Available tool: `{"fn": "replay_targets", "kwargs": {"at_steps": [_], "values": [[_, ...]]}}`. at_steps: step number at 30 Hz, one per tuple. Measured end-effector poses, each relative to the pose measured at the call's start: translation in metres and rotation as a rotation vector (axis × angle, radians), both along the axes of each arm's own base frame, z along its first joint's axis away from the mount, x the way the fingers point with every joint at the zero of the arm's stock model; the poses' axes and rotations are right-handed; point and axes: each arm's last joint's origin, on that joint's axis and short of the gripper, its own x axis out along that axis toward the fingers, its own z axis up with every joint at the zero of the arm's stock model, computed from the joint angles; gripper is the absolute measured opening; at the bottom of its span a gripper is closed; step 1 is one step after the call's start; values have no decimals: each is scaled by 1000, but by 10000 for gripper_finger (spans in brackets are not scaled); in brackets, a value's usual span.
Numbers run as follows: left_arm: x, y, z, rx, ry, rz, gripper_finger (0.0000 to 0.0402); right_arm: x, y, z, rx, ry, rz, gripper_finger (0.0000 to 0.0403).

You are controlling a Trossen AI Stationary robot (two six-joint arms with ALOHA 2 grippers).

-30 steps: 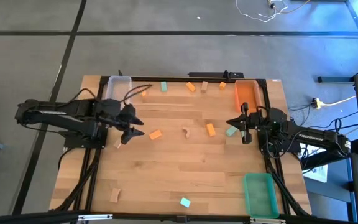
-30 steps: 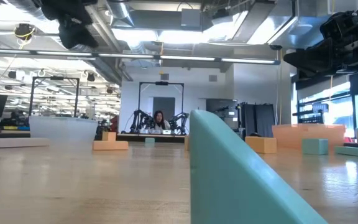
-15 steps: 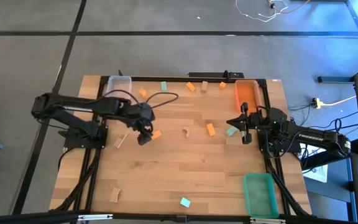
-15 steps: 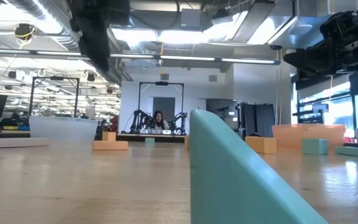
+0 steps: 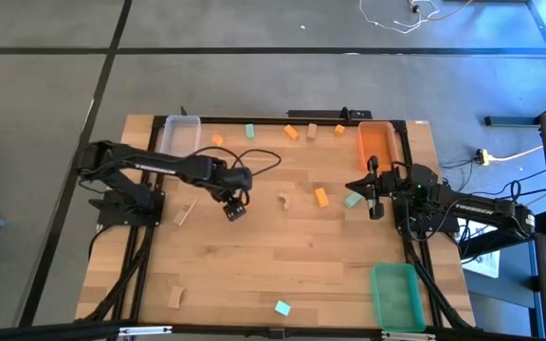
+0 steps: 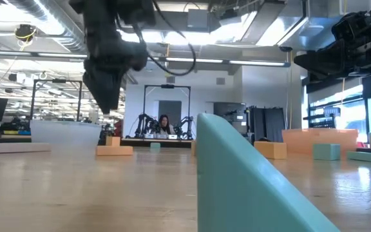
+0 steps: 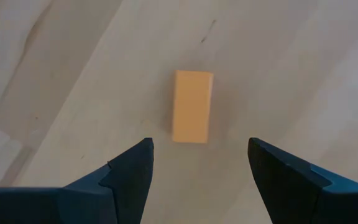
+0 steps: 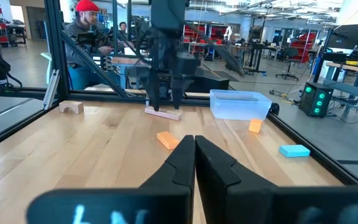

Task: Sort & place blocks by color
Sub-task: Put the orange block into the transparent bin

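My left gripper [image 7: 197,146] is open and points down over an orange block [image 7: 192,106], which lies flat on the table just ahead of the gap between the fingertips, untouched. In the high view, my left gripper [image 5: 234,209] hangs left of the table's middle and covers that block. My right gripper [image 8: 194,149] is shut and empty and waits near the right edge [image 5: 375,201], beside a teal block [image 5: 352,200]. Other blocks lie scattered: an orange one [image 5: 321,197], a wooden arch [image 5: 282,200], a wooden bar [image 5: 184,213], a teal one [image 5: 282,307].
A clear bin [image 5: 179,133] stands at the far left corner, an orange bin [image 5: 375,142] at the far right and a green bin [image 5: 395,296] at the near right. Several small blocks line the far edge [image 5: 292,133]. A person [image 8: 86,25] stands beyond the table.
My left arm has swung from the table's left side toward the middle and come down until its gripper hangs over the orange block. The right arm and the blocks have stayed where they were.
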Motion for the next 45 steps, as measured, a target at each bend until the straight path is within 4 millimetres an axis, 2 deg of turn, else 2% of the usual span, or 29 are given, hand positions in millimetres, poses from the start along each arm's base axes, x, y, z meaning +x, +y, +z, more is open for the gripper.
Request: {"fn": "replay_targets", "kwargs": {"at_steps": [9,18,24,29,37,42,45], "values": [[12,-1,-30,62,111,-78,251,0,0,0,0,0,0,14],[23,-1,-32,65,28,-86,251,0,0,0,0,0,0,14],[24,-2,-35,65,31,-90,251,0,0,0,0,0,0,14],[27,-5,-43,69,51,-100,251,0,0,0,0,0,0,14],[35,-7,-71,69,124,-124,251,0,0,0,1,4,-2,14],[38,-7,-79,67,143,-128,248,0,0,-1,3,10,-6,14],[38,-7,-79,64,144,-128,233,0,0,-1,3,9,-7,14]]}}
